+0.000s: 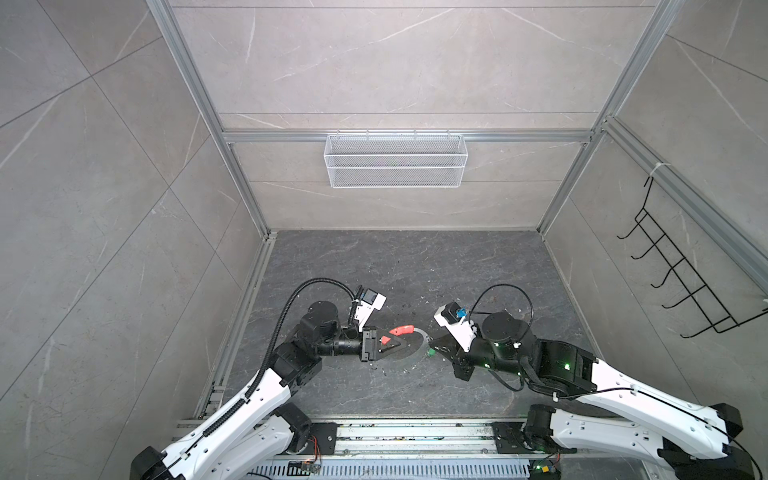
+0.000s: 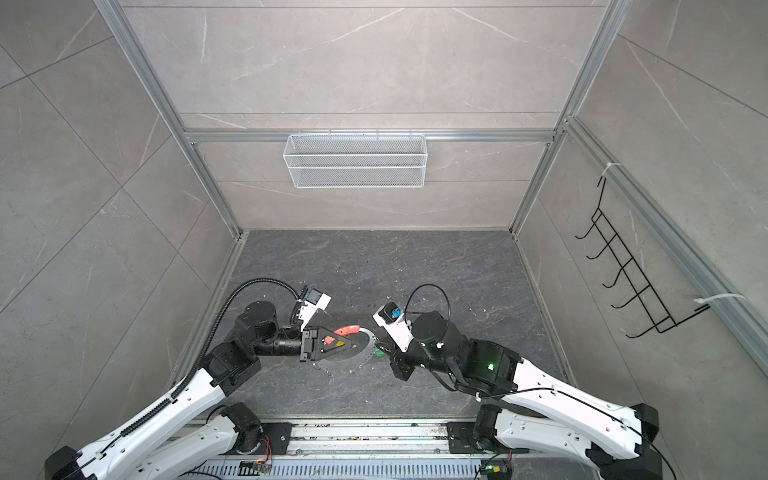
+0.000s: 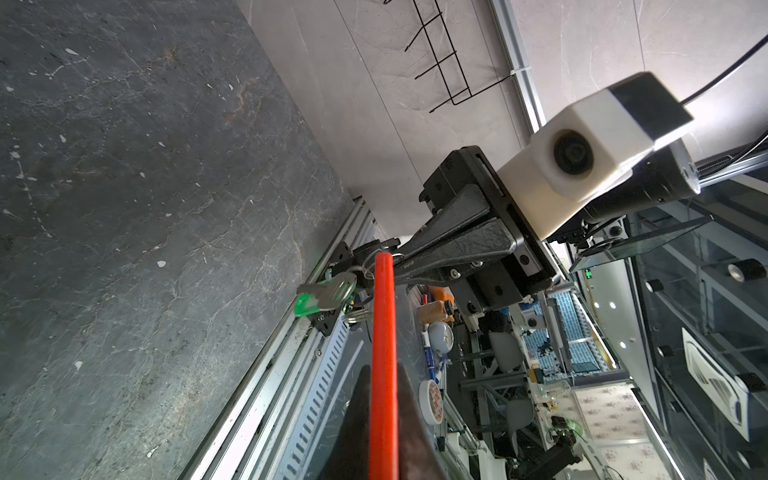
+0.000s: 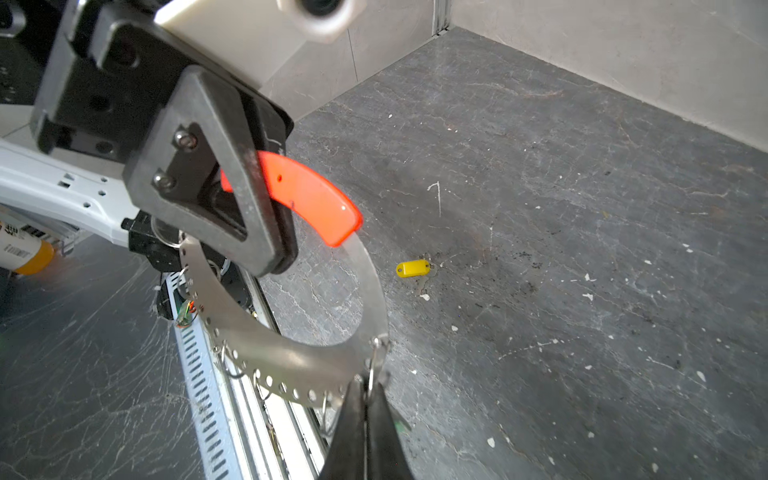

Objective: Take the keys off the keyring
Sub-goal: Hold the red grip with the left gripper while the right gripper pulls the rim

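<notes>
The keyring [image 4: 291, 361] is silver-grey metal with a row of small punched holes, its sleeve [image 4: 307, 195] orange-red. One key [image 4: 412, 268] is tagged yellow, another [image 3: 316, 299] green. The worktop [image 4: 582, 208] is dark grey with pale veins and flecks.

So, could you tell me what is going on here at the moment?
The two arms are taking keys off the keyring. The left pincer is shut on its red sleeve, holding it above the table. The right pincer pinches a small split ring at the band's edge, where the green key dangles. The yellow key lies loose on the table.
</notes>
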